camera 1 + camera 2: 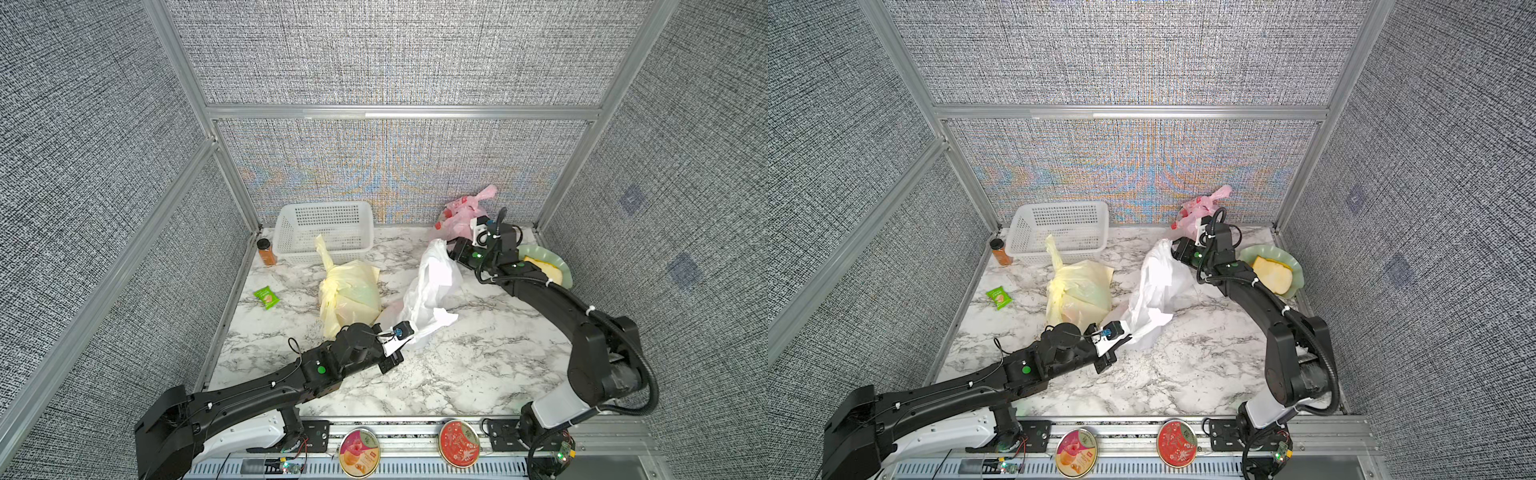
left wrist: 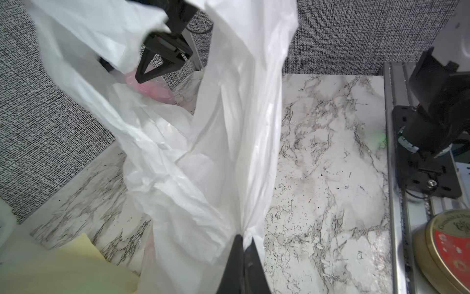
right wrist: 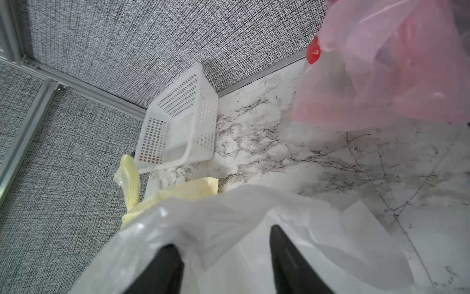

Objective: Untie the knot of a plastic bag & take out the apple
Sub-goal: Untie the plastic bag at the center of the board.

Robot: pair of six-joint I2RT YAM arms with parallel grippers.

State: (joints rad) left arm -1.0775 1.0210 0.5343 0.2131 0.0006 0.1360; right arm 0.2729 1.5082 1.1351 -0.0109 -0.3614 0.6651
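A white plastic bag (image 1: 432, 286) (image 1: 1156, 286) lies crumpled mid-table, stretched between my two grippers. My left gripper (image 1: 413, 336) (image 1: 1128, 332) (image 2: 244, 235) is shut on the bag's near edge, with film (image 2: 203, 127) pinched between its tips. At the bag's far upper end, my right gripper (image 1: 451, 249) (image 1: 1173, 249) (image 3: 223, 236) stands open, and loose film (image 3: 254, 216) lies around and between its fingers. The apple is hidden. I see no knot on the white bag.
A tied yellow bag (image 1: 349, 295) sits just left of the white one. Behind it is a white basket (image 1: 324, 228) and a spice jar (image 1: 266, 251). A pink bag (image 1: 465, 212) lies at the back, a green plate (image 1: 563, 266) with bread at right. Two tins (image 1: 359, 453) rest on the front rail.
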